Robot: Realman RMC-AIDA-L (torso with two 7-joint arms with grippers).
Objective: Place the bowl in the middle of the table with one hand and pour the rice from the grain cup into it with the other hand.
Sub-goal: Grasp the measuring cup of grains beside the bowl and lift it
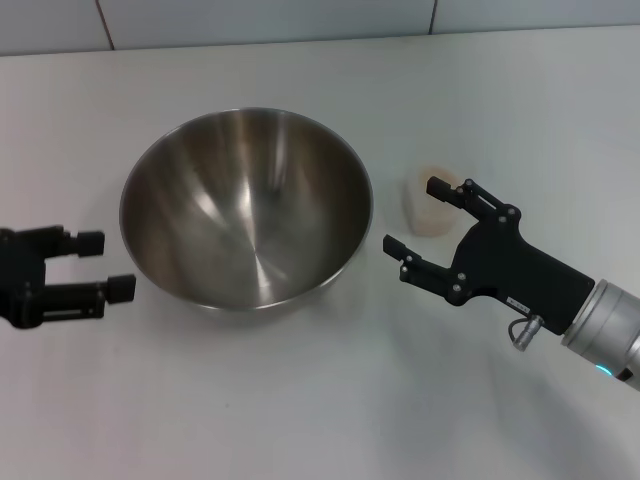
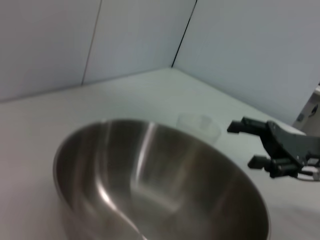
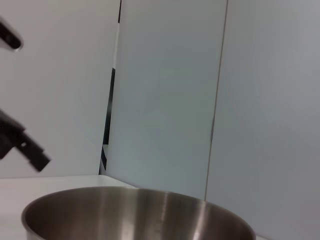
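Note:
The steel bowl (image 1: 245, 205) stands on the white table (image 1: 300, 400) near its middle, and its shiny inside holds nothing. Just right of the bowl stands the small grain cup (image 1: 428, 212), filled with pale rice. My right gripper (image 1: 415, 216) is open at the cup. One finger crosses in front of the cup's far side and the other sits near the bowl's rim; neither closes on the cup. My left gripper (image 1: 105, 265) is open just left of the bowl and apart from it. The left wrist view shows the bowl (image 2: 150, 185), the cup (image 2: 200, 127) and the right gripper (image 2: 242, 144).
A tiled wall (image 1: 300, 20) closes off the table's back edge. White tabletop stretches in front of the bowl and behind it. The right wrist view shows the bowl's rim (image 3: 135, 200) low down, wall panels behind it, and black fingers (image 3: 27, 150) at the side.

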